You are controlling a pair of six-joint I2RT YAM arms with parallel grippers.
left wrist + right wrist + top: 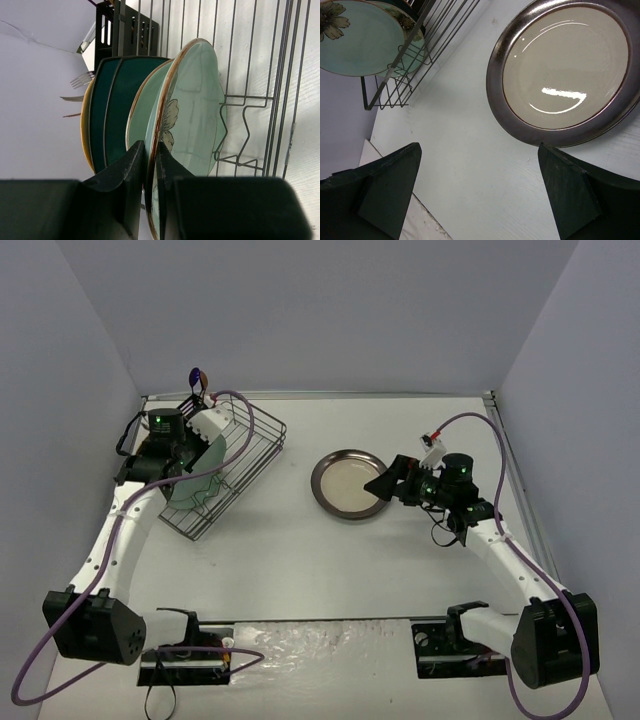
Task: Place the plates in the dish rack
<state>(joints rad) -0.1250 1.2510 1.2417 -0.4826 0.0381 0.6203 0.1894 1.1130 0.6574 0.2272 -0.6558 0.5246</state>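
The black wire dish rack (pixel 262 443) stands at the far left. Upright in it are dark teal plates (pixel 117 110) and a pale green one (pixel 145 110). My left gripper (pixel 151 150) is shut on the brown rim of another pale green plate with a flower (pixel 197 100), held on edge in the rack (pixel 272 75); from above this plate (pixel 203 478) shows at the rack's near end. A beige plate with a dark rim (pixel 345 485) lies flat mid-table. My right gripper (pixel 385 483) hovers open at its right edge, the plate (pixel 565 70) just beyond the fingertips, nothing between them.
A black slotted cutlery basket (pixel 132 30) holding forks (pixel 80 80) sits at the rack's far corner. A yellow-rimmed plate (pixel 86 125) stands behind the teal ones. Grey walls close in the table on three sides.
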